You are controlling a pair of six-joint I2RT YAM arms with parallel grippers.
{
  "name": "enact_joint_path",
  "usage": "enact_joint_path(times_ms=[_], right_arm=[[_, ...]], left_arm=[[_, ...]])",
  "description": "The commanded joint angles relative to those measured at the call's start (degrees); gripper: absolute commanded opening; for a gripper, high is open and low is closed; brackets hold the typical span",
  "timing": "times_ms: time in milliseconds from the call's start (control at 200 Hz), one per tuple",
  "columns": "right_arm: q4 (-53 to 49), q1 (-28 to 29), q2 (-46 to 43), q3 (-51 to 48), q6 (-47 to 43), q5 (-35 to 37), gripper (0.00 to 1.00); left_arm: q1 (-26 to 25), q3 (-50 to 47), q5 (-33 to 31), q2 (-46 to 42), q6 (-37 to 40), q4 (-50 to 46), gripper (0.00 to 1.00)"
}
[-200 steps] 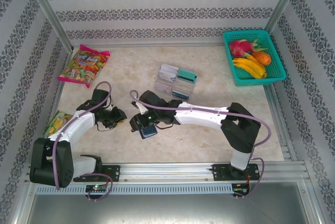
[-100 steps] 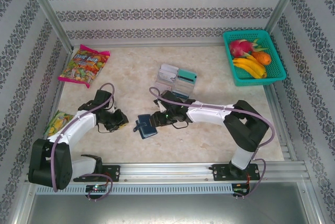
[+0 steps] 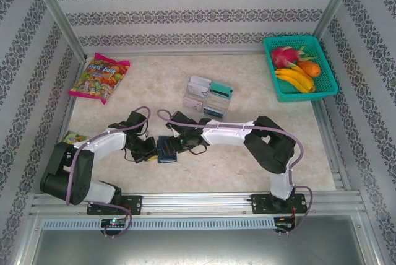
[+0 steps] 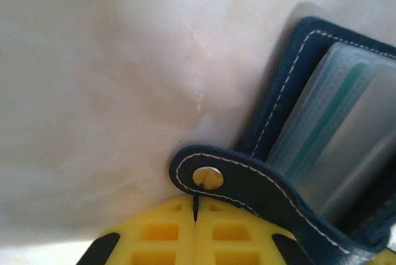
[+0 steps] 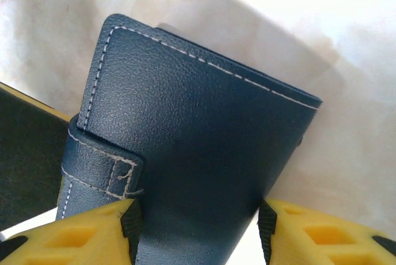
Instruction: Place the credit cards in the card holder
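The left pincer (image 4: 195, 231) has swung in and clenched, the tab (image 4: 247, 184) of the wallet (image 5: 204, 147) at its tips. The right pincer (image 5: 198, 228) straddles the wallet, grip unclear. Opening it likely comes next.

Beige bench (image 3: 154, 85): candy bag (image 3: 99, 78) 10 o'clock, fruit basket (image 3: 291, 97) 2, clear tray (image 3: 208, 96) centre, card holder (image 3: 167, 149) 6, snack packet (image 3: 73, 136) 8.

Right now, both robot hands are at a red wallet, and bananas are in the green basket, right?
Not red: the wallet is dark blue, as the right wrist view shows. The rest stands: the left gripper and right gripper are at it, and the bananas lie in the green basket.
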Motion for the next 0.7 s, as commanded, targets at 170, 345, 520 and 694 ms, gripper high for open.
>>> enact_joint_path(times_ms=[170, 345, 520, 694], right_arm=[[1.1, 0.8, 5.1, 2.0, 4.7, 2.0, 0.54], [-6.3, 2.3, 8.2, 7.3, 3.9, 7.5, 0.6], [-7.9, 2.6, 9.8, 7.4, 4.6, 8.7, 0.56], [-5.4, 2.5, 9.2, 4.4, 6.1, 9.3, 0.45]], left_arm=[[-2.1, -2.8, -2.2, 3.7, -1.4, 4.4, 0.0], [-2.1, -2.4, -3.2, 1.9, -1.0, 2.4, 0.0], [-2.0, 0.3, -6.2, -3.2, -0.2, -3.1, 0.0], [-0.8, 5.2, -12.9, -10.1, 0.4, -12.4, 0.0]])
